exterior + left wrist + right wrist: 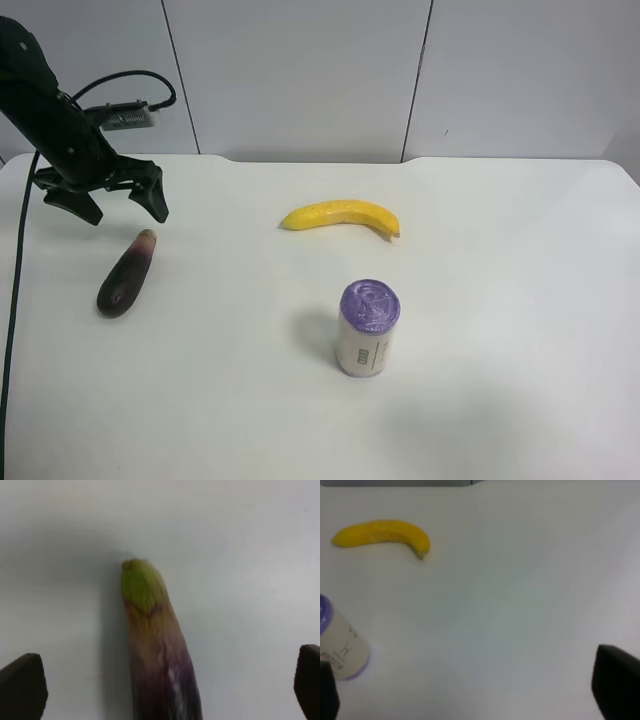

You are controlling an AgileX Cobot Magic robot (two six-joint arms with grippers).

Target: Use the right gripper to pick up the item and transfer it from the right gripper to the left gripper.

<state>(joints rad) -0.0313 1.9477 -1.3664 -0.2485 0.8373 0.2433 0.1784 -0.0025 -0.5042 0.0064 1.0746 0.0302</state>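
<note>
1. Lying on the white tabletop [500,330], the small glossy toy eggplant [126,274] has its dark purple-black end toward the near edge and its paler pinkish, tan-tipped stem end pointing toward the back wall.
2. The left gripper [110,206], a black two-finger claw on a black arm with a looped black cable [135,78] and a small light-grey ribbed module [128,117], hangs just behind the eggplant's stem tip at the exterior high view's left.
3. Its fingers are spread wide and hold nothing; no contact with the eggplant shows.
4. In the left wrist view the eggplant [157,652] lies between the two dark fingertips [22,690], well clear of both, its greenish-tan tip pointing away from the camera.
5. The right gripper [475,692] appears only in the right wrist view, as two black finger ends [617,682] at the frame's edges, set far apart with bare table between them.
6. A yellow curved plastic banana [342,217] lies near the table's middle, well apart from the eggplant.
7. A white cylinder with a purple lid [367,328] stands upright nearer the front, apart from the banana.
8. In the right wrist view the banana [382,535] and the cylinder [340,650] both sit beyond the open fingers.
</note>
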